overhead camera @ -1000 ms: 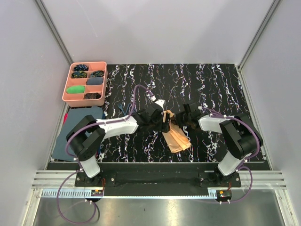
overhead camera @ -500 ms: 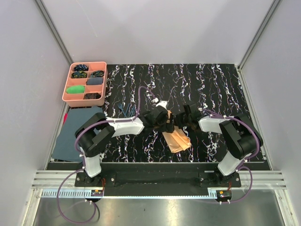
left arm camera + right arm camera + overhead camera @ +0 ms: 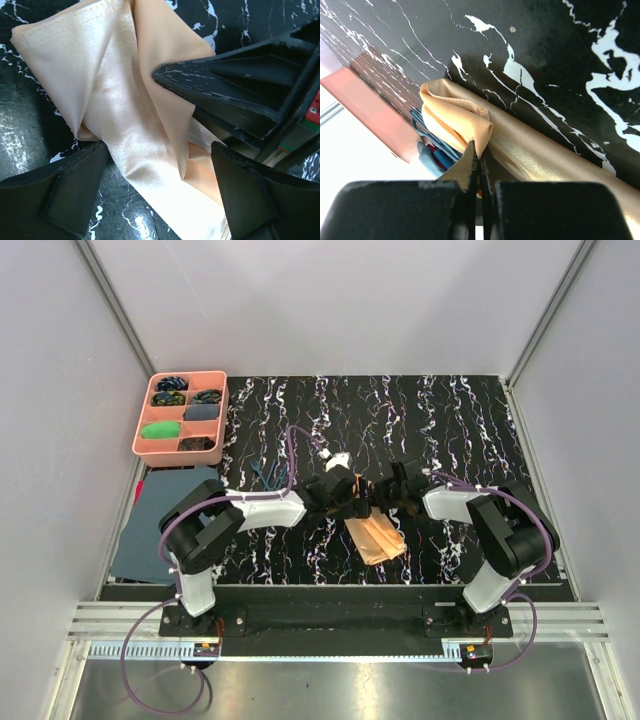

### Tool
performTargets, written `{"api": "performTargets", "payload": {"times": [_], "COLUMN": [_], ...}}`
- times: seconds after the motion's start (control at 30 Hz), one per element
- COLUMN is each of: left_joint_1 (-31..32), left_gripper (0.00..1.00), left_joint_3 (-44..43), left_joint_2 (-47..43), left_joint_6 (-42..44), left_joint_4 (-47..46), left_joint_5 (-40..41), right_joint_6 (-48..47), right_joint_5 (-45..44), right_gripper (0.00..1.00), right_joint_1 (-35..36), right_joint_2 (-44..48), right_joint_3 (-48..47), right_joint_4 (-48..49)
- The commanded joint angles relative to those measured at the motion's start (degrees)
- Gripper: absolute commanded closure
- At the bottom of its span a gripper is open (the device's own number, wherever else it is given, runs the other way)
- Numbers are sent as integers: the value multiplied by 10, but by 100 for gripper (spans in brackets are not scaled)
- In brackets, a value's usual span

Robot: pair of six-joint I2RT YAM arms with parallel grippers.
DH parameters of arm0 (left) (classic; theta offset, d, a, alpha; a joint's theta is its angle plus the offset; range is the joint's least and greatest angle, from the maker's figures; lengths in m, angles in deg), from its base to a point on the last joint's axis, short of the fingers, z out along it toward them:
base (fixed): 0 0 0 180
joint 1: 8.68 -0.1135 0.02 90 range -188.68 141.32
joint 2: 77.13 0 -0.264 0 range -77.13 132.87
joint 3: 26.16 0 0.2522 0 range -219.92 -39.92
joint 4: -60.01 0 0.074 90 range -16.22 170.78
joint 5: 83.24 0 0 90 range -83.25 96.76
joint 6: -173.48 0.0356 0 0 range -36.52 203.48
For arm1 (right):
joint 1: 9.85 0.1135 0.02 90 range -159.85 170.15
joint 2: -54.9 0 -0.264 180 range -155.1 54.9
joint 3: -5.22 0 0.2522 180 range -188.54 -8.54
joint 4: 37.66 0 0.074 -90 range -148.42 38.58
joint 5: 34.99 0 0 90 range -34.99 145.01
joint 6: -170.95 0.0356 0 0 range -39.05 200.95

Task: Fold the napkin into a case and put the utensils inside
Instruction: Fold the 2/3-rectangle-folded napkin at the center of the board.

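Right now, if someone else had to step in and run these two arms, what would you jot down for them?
Left gripper: open, jaws wide on either side of the napkin, gripping nothing.
Right gripper: shut on a raised fold of the napkin.
Napkin: partly folded into a narrow strip, lying mid-table between the two grippers.
Utensils: on the table to the left of the napkin, none inside it.
Done: the first folds.
Left: finish the folding, then slip the utensils in.
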Motion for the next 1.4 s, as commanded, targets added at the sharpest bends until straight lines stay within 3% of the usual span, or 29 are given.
{"api": "performTargets", "payload": {"times": [0.0, 0.3, 0.33, 0.47, 0.67, 0.7, 0.8, 1.0, 1.07, 1.17, 1.37], "left_joint_1": [-7, -9, -8, -10, -10, -10, -10, -11, -15, -18, -23], "left_gripper": [15, 50, 52, 63, 65, 66, 67, 69, 70, 74, 77], "left_joint_3": [-36, -21, -19, -16, -12, -12, -15, -3, -2, -4, -9], "left_joint_2": [34, 46, 48, 58, 62, 62, 65, 50, 47, 46, 39], "left_joint_6": [-34, -26, -23, -20, -15, -13, -11, -7, -10, -13, -22], "left_joint_4": [31, 35, 34, 32, 28, 28, 27, 25, 21, 20, 27], "left_joint_5": [46, 56, 53, 42, 29, 28, 21, 9, -7, -28, -57], "right_joint_6": [6, -43, -84, -201, -400, -444, -527, -658, -662, -653, -686], "right_joint_5": [8, 22, 26, 59, 106, 106, 124, 137, 151, 162, 159], "right_gripper": [100, 93, 79, 49, 31, 24, 19, 18, 28, 35, 30], "right_joint_1": [9, 9, 10, 7, 0, -1, -8, -12, -14, -14, -10], "right_joint_2": [23, 21, 21, 18, 62, 70, 90, 143, 150, 175, 220], "right_joint_3": [-2, -5, -12, -36, -87, -94, -129, -83, -63, -37, -16], "right_joint_4": [3, 15, 18, 14, -78, -111, -195, -293, -298, -290, -308]}}
